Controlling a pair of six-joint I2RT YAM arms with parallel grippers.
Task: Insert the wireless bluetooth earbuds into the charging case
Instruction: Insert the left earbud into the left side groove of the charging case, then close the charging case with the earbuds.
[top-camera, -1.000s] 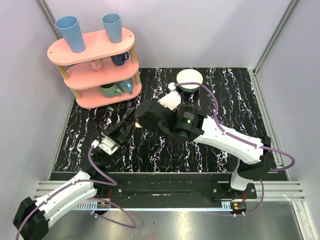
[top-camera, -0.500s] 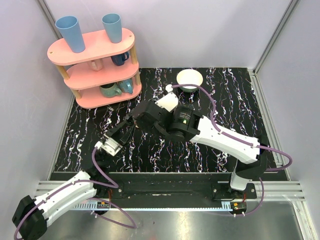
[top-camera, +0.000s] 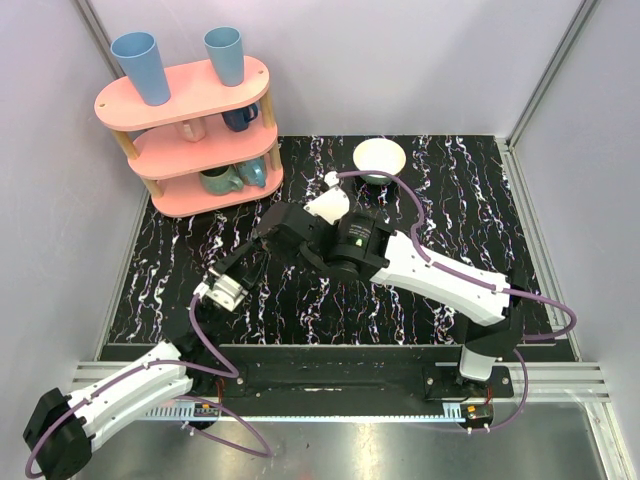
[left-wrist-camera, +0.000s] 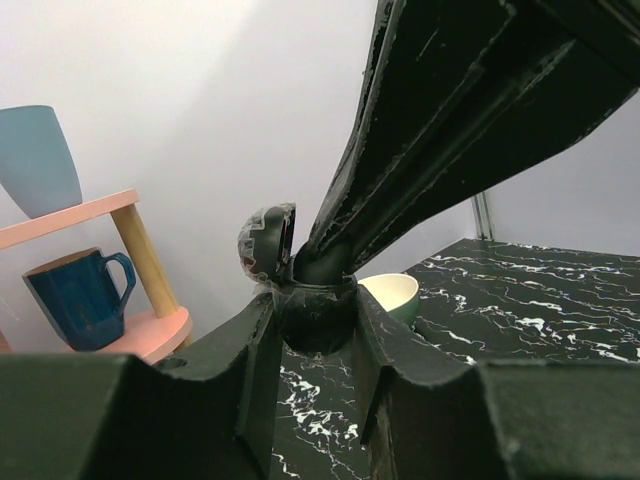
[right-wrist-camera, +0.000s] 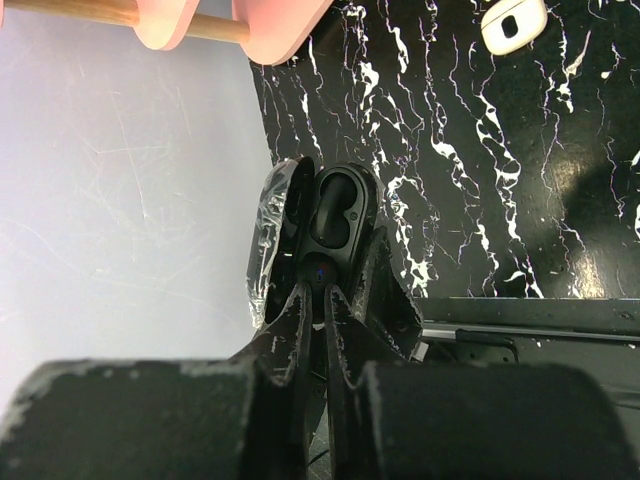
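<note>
Black charging case (right-wrist-camera: 335, 210), lid open, has its long axis in line with the closed right fingers (right-wrist-camera: 298, 320), whose tips meet its near end; left fingers (left-wrist-camera: 250, 350) clamp it.

The pink shelf (top-camera: 190, 130) is filling the table's (top-camera: 480, 195) far left corner, and a white bowl (top-camera: 379, 158) is sitting by the middle of the far edge. The right arm (top-camera: 440, 275) is slanting from the near right corner across the middle. Its right gripper (right-wrist-camera: 320, 290) is meeting the left gripper (left-wrist-camera: 318, 340) and a black case (left-wrist-camera: 312, 305) left of centre, blocking that stretch. The far right corner and right edge are lying open.
</note>
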